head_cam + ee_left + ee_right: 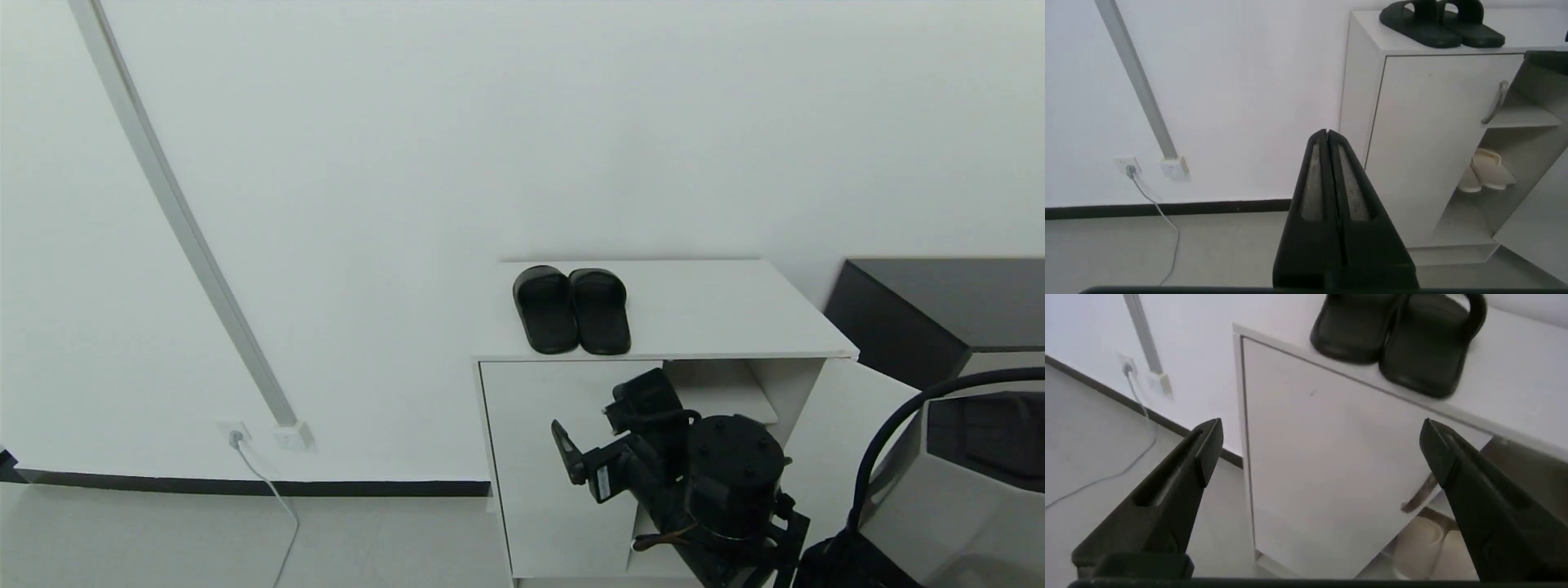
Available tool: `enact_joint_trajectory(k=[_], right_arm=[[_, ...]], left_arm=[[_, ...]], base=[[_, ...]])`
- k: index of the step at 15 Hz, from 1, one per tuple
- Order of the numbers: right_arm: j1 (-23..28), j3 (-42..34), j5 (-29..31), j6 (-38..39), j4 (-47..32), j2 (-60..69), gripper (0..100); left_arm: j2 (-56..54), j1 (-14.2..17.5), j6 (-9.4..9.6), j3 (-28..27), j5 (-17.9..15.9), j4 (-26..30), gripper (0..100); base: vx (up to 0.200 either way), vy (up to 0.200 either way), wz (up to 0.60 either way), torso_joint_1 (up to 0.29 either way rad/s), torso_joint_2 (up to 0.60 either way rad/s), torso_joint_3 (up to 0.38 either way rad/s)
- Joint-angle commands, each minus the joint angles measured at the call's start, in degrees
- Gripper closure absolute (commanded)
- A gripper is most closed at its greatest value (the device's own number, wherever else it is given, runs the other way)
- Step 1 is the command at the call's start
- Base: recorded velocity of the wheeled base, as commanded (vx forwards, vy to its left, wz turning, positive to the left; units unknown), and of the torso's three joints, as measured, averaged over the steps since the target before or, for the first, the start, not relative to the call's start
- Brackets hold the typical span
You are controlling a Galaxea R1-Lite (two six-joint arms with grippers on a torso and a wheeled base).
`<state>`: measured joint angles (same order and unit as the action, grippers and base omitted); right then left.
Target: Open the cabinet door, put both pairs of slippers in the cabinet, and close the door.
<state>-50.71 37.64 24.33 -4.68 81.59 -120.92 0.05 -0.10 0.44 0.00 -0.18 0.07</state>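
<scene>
Above the right pincer [1320, 431] lay the black slippers [1429, 343] | pincer gaped wide, empty | likely step: stowing second pair | next called for: rise, grasp.

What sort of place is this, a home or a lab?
Probably an entryway-like corner, perhaps a mock-up: a white shoe cabinet against a bare wall, black slippers on top, a pale pair shelved inside.

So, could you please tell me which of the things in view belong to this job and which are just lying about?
For the job: cabinet, its open door, black slippers on top, pale slippers on a shelf inside, left gripper, right gripper.
Just lying about: wall socket with its cable, wall conduit, dark unit beside the cabinet.
</scene>
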Motion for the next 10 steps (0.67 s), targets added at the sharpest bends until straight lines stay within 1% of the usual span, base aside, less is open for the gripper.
enact_joint_trajectory(k=[1,2,3,4,5,6,7,8,10], right_arm=[[0.6,3.5,0.3,-0.9,-1.3,-1.2,0],[0.6,6.3,0.4,-0.7,-4.8,-0.6,0],[0.4,9.1,0.4,1.0,-10.6,0.8,0],[0.0,12.0,0.6,4.8,-18.4,2.5,0],[-0.4,14.5,1.9,7.8,-24.5,3.9,0],[-0.6,17.6,4.8,10.9,-30.6,4.8,0],[-0.7,19.9,6.9,13.0,-33.3,4.7,0],[-0.7,21.0,8.0,14.0,-34.3,4.6,0],[-0.7,21.1,8.4,14.1,-34.6,4.4,0]], left_arm=[[0.0,0.0,0.09,0.0,0.0,0.0,100],[0.0,0.0,0.18,0.0,-0.1,0.0,100],[0.0,0.0,0.26,0.0,-0.1,0.0,100],[0.0,0.0,0.26,0.0,-0.1,0.0,100],[0.0,0.0,0.26,0.0,-0.1,0.0,100],[0.0,0.0,0.26,0.0,-0.1,0.0,100],[0.0,0.0,0.26,0.0,-0.1,0.0,100],[0.0,0.0,0.18,0.0,-0.1,0.0,100],[0.0,0.0,0.18,0.0,-0.2,0.0,100]], base=[[0.0,0.0,0.0,0.203,-0.44,-0.246],[0.0,0.0,0.0,0.188,-0.41,-0.222],[0.0,0.0,0.0,0.105,-0.27,-0.119],[0.0,0.0,0.0,0.036,-0.07,-0.046],[0.0,0.0,0.0,0.0,0.0,0.0],[0.0,0.0,0.0,0.0,0.0,0.0],[0.0,0.0,0.0,0.0,0.0,0.0],[0.0,0.0,0.0,0.0,0.0,0.0],[0.0,0.0,0.0,0.0,0.0,0.0]])
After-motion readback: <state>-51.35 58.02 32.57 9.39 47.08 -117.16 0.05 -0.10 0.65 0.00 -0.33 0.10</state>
